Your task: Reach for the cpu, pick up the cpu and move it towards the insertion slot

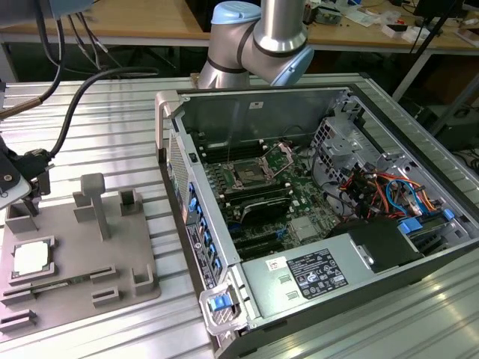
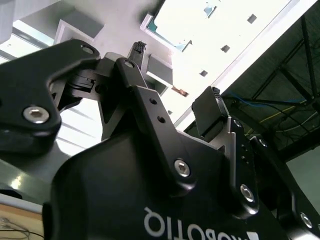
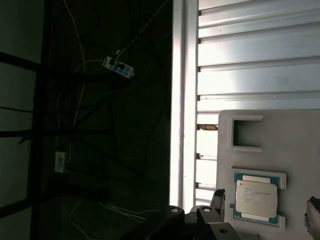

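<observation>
Gripper [image 2: 176,70] partly open, nothing held. cpu [image 1: 31,258] sits just below it in the fixture plate [image 1: 75,250], no contact.

You'll find the cpu [image 1: 32,258] lying flat in a recess of the grey fixture plate [image 1: 82,262], near the plate's edge at the exterior view's left. The gripper [image 1: 30,196] hangs right above the cpu and apart from it. Well off the plate, toward the exterior view's right, the insertion slot [image 1: 247,176] sits inside the open computer case [image 1: 299,277].
</observation>
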